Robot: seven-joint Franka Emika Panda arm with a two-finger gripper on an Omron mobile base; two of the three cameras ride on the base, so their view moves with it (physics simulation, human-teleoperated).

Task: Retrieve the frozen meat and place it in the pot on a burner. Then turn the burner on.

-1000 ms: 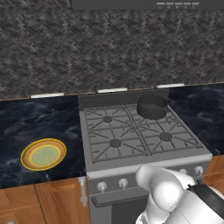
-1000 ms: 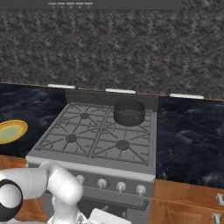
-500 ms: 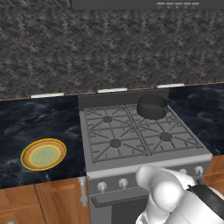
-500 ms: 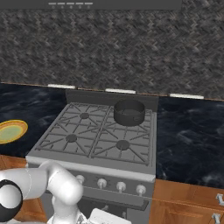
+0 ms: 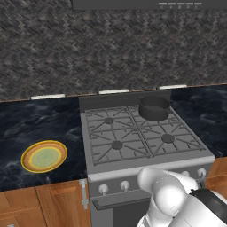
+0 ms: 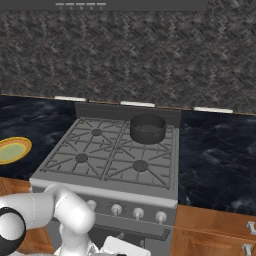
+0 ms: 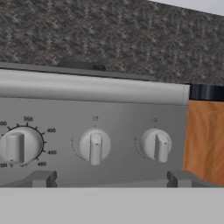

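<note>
stove (image 5: 146, 166) sits centre, four grates, marbled dark counter (image 5: 40, 124) either side. pot (image 5: 154, 107) stands on the back right burner, looks empty. yellow-rimmed plate (image 5: 44, 156) on the counter to the left, bare. frozen meat not found on any surface here. arm folded low before the knobs (image 7: 95, 145); gripper spread fully wide, holding nothing. judgement: leave the knobs alone; fetch the meat first, likely from elsewhere.
</note>
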